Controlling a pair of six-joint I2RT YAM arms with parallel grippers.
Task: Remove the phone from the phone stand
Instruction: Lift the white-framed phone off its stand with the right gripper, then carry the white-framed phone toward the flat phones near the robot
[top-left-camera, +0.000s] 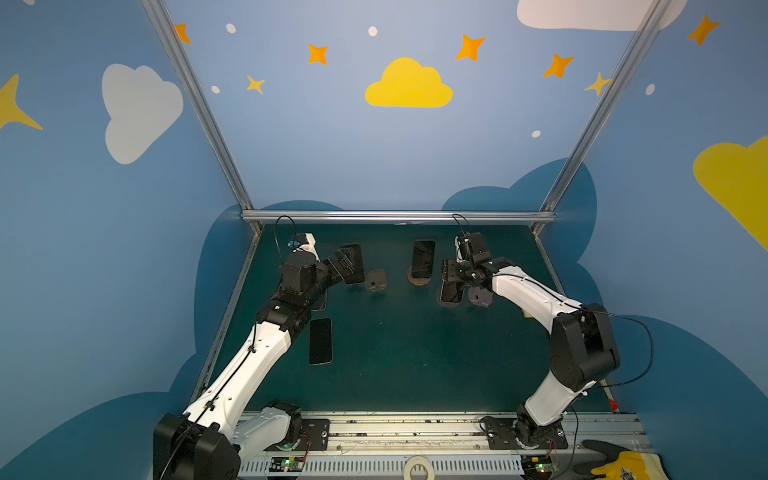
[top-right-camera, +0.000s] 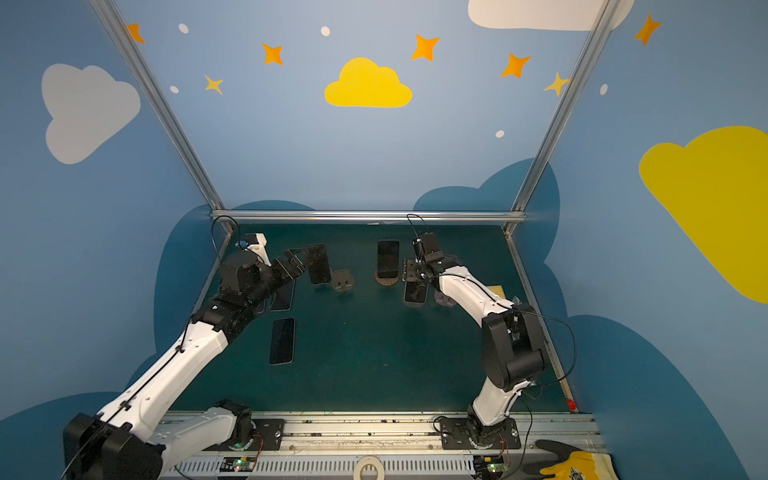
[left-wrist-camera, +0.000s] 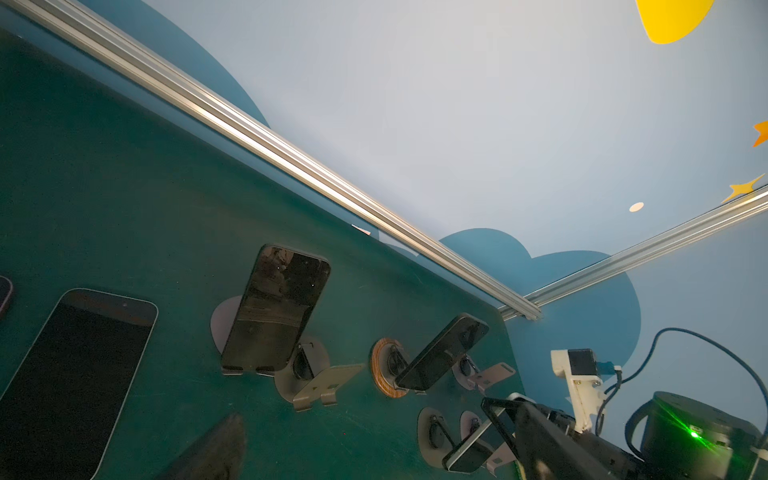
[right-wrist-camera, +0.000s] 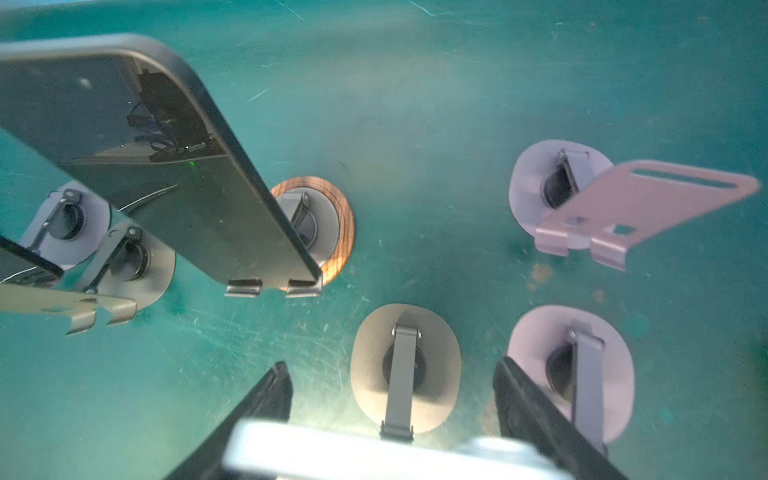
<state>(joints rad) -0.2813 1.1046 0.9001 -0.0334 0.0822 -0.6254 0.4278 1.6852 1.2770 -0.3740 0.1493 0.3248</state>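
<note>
Reaching down at the right side of the green table (top-left-camera: 415, 374), the right gripper (right-wrist-camera: 391, 365) has its two black fingers (right-wrist-camera: 266, 399) clenched across the width of the phone (right-wrist-camera: 374, 453), one on each long side near its upper end. In the right wrist view only the pale top edge of that phone shows, blurred, filling the gap between the fingers. The phone leans back on its phone stand (right-wrist-camera: 405, 370), whose round beige base sits on the table just behind it. Whether the phone's foot rests in the stand's hooks, I cannot tell from here. In both top views the phone is a dark tilted slab just below the gripper, with a lilac stand (top-left-camera: 480, 297) close beside it on the right.

Across the table, the left gripper (top-right-camera: 297, 262) hangs with its jaws spread wide and nothing between them. It is just beside a second phone (top-right-camera: 318, 264), which is propped upright on a stand of its own toward the far left. Between the two arms a third phone (top-left-camera: 423, 258) is propped on a stand with a wood-ringed base (top-left-camera: 417, 281). An empty grey stand (top-left-camera: 376, 282) sits between that one and the second phone. Nearer the front, a flat phone (top-left-camera: 320, 340) lies screen up in the open beside the left forearm. A half-hidden phone (top-right-camera: 282, 297) lies flat, partly under the left arm.
</note>
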